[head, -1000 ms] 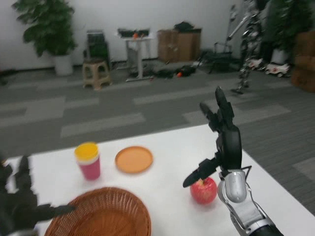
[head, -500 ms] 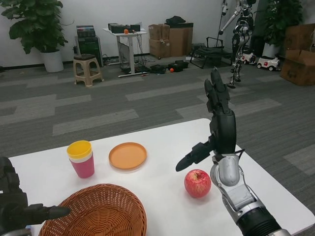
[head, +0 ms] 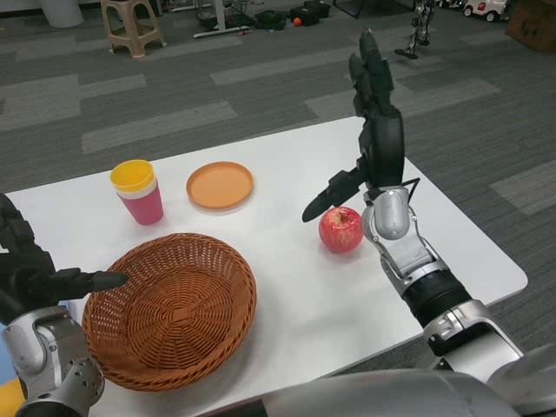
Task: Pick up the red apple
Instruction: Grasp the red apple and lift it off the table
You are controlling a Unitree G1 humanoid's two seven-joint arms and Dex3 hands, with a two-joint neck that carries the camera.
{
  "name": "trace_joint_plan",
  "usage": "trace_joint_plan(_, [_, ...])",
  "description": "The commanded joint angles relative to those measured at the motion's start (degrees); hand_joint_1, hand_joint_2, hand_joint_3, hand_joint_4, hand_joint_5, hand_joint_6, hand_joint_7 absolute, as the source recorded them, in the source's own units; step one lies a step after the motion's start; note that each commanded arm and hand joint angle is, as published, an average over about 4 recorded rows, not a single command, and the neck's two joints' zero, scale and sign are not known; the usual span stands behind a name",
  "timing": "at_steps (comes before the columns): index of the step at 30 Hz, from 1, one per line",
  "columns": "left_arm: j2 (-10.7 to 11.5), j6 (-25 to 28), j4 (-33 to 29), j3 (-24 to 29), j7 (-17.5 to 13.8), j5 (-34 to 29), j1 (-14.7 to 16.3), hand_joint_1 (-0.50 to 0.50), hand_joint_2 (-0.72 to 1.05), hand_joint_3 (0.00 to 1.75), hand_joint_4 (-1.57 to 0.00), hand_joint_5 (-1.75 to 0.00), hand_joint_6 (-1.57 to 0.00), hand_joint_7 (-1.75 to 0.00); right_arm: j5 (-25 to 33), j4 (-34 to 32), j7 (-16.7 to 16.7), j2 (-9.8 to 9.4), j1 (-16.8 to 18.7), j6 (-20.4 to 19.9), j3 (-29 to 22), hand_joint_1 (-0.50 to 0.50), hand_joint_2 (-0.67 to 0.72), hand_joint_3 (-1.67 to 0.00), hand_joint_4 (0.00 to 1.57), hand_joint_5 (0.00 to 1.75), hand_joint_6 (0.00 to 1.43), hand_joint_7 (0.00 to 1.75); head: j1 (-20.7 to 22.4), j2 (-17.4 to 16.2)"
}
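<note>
your view has dipped toward the white table [head: 287, 304] since half a second ago: the plant, desk and boxes at the back of the room have slid out of the top of the picture, and the near edge of the table now shows. the things themselves sit as they did.

your right hand [head: 372, 143] is raised above the table with fingers spread upward and the thumb jutting out to the left, holding nothing; it hangs just above and beside the red apple [head: 340, 228], as it did before, without touching it. the apple rests upright on the table, right of the wicker basket [head: 169, 306] and below-right of the orange plate [head: 220, 185].

your left hand [head: 35, 276] waits at the table's left edge, fingers apart, one fingertip at the basket's rim, much as earlier.

a pink cup with a yellow cup stacked in it [head: 137, 190] stands left of the plate.

no brand, label or writing can be read on anything in view.
</note>
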Motion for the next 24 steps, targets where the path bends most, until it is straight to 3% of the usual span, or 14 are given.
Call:
trace_joint_plan(1, [2.0,1.4,0.2,-0.2,-1.0,0.9,0.4,-0.48,-0.46,0.00,0.00,-0.10,0.00,-0.07,0.7,1.5,1.3,-0.95,0.6,1.1,1.2,-0.46,0.72,0.00,0.00,0.00,0.00,0.00,1.0,-0.3])
trace_joint_plan(6, [2.8,3.3,0.0,-0.2,-2.8,1.1,0.6,-0.48,-0.37,0.00,0.00,-0.10,0.00,-0.07,1.0,2.5,2.2,-1.43,0.6,1.9,3.0,-0.46,0.72,0.00,0.00,0.00,0.00,0.00,2.0,-0.2])
trace_joint_plan(12, [4.5,7.7,-1.1,0.2,-7.3,1.1,1.2,-0.44,-0.37,0.00,0.00,-0.15,0.00,-0.07,1.1,2.9,3.5,-1.76,1.2,2.4,4.5,-0.46,0.72,0.00,0.00,0.00,0.00,0.00,2.8,-0.1])
trace_joint_plan(14, [5.0,9.6,-1.8,0.8,-9.6,1.1,1.5,-0.43,-0.33,0.00,0.00,-0.21,0.00,-0.10,1.3,2.3,3.8,-2.05,1.9,2.7,4.6,-0.46,0.72,0.00,0.00,0.00,0.00,0.00,3.0,-0.1])
trace_joint_plan(18, [5.8,12.2,-3.2,2.1,-11.3,2.1,2.3,-0.44,-0.19,0.00,0.00,-0.10,0.00,-0.14,1.8,0.5,4.3,-2.92,3.9,3.2,4.9,-0.46,0.72,0.00,0.00,0.00,0.00,0.00,3.8,0.4])
trace_joint_plan(24, [6.7,17.6,-5.6,5.7,-13.3,4.0,3.7,-0.43,-0.19,0.00,0.00,-0.15,0.00,-0.17,2.5,-1.8,4.6,-4.44,8.0,3.7,3.3,-0.46,0.72,0.00,0.00,0.00,0.00,0.00,5.9,1.8])
